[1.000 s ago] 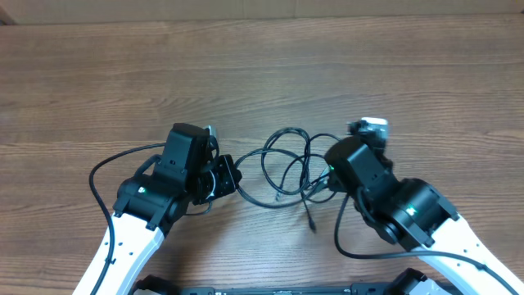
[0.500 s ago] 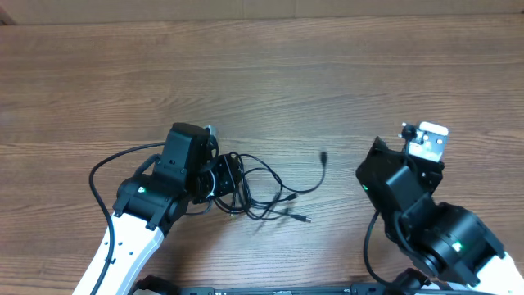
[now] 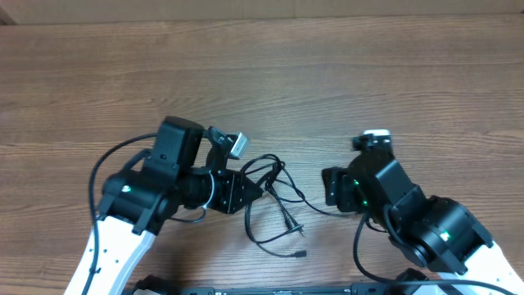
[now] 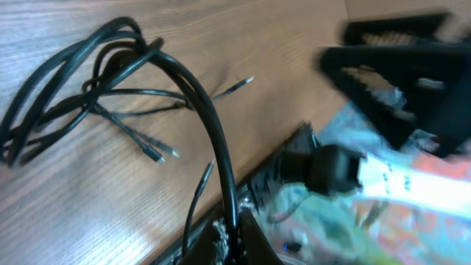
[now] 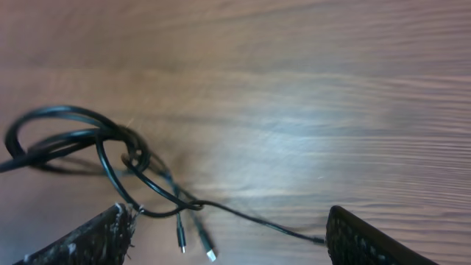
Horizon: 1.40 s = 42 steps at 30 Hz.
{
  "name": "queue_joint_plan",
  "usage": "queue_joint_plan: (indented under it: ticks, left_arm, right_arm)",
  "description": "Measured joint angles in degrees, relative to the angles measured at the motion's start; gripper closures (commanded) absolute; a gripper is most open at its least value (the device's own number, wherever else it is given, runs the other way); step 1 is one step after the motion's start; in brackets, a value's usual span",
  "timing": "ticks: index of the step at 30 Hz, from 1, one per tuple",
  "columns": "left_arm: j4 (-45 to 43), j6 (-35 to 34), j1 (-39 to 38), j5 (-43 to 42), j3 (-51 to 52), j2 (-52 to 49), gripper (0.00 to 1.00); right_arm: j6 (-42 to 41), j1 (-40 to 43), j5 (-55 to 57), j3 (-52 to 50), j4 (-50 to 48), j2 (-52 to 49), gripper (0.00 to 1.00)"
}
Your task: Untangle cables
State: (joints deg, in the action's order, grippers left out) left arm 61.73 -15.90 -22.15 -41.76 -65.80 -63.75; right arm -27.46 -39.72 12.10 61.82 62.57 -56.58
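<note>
Left pincer (image 3: 244,191) is clamped shut on thin black flexible cables (image 3: 274,197), the bunch hanging from it in the air above brown wooden worktop (image 3: 327,82). Right pincer (image 5: 228,217) gapes wide, empty; advise gripping one loose strand, drawing apart slowly

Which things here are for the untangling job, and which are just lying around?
For the job: cables; left gripper, shut on them; right gripper, open.
Just there: table; thick arm wire. Nothing else is lying about.

Soft even light, faint shadows; left wrist view motion-blurred; pale glare on table (image 5: 294,140).
</note>
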Motion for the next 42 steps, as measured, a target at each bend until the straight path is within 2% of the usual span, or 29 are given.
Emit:
queue_joint_plan:
  ticks: [5, 7, 16, 21, 26, 32, 42]
  left_arm:
    - [8.0, 4.6, 0.0, 0.0, -8.4, 0.2, 0.96]
    - [10.1, 5.5, 0.0, 0.9, -11.0, 0.3, 0.96]
    - [12.2, 6.7, 0.0, 3.3, -15.2, 0.6, 0.96]
    - [12.7, 7.0, 0.0, 3.9, -15.2, 0.6, 0.96]
    - [13.9, 7.1, 0.0, 6.8, -15.2, 0.6, 0.96]
    - [14.8, 7.1, 0.0, 9.9, -15.2, 0.6, 0.96]
    - [15.0, 6.7, 0.0, 11.1, -15.2, 0.6, 0.96]
  right_arm:
    - [4.4, 0.0, -9.2, 0.0, -0.2, -3.8, 0.23]
    - [6.6, 0.0, -13.8, 0.0, -1.2, -6.1, 0.28]
    - [10.8, 0.0, -26.6, 0.0, -5.1, -15.6, 0.37]
    - [11.3, 0.0, -28.7, 0.0, -7.4, -17.2, 0.36]
    - [13.7, 0.0, -30.1, 0.0, -10.1, -16.7, 0.30]
    - [16.7, 0.0, -30.9, 0.0, -11.3, -15.3, 0.31]
    - [17.4, 0.0, -35.7, 0.0, -20.1, -15.3, 0.31]
